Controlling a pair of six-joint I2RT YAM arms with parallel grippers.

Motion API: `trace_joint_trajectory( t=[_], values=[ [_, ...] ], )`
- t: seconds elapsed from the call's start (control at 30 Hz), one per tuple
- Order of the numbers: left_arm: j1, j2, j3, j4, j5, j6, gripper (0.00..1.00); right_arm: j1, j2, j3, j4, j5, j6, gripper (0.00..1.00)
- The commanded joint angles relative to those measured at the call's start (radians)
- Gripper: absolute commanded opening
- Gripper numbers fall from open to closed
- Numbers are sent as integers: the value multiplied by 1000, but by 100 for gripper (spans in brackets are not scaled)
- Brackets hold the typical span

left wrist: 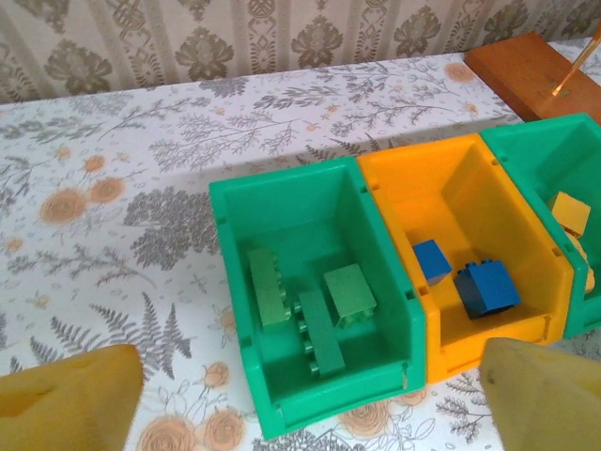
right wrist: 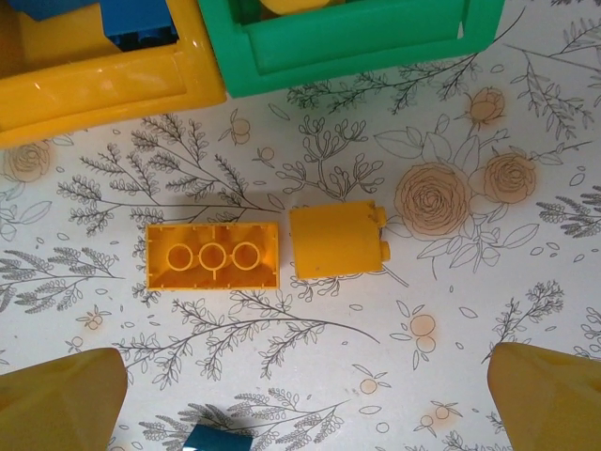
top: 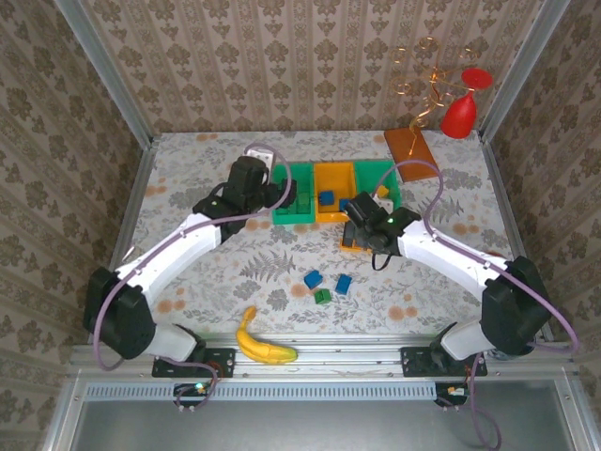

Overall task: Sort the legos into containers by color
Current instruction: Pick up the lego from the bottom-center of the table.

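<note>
Plainly, two orange legos lie together on the table, just short of the orange bin; my right gripper hangs over them, wide open, empty; I should centre on one brick only before closing; my left gripper, spread and empty, hovers over the left green bin.

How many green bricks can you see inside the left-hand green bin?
3, all in the green bin: a left brick by the wall, a long brick in the middle, a squarer brick right of it. The near wall may hide more.
</note>
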Motion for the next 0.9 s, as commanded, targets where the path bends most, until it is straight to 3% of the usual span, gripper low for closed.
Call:
trace_joint_trajectory(
  t=[0.0,0.37,0.87],
  values=[
    [16,-75,-53,-30,-57,-32,100,5,25,0,1,-20,20,100],
    [57,-261,-219,-38,-138,-85,100,4,81,27,2,-39,17,100],
    [96,-364,-332,-53,-153,-136,100,75,97,10,-27,-81,100,100]
  ],
)
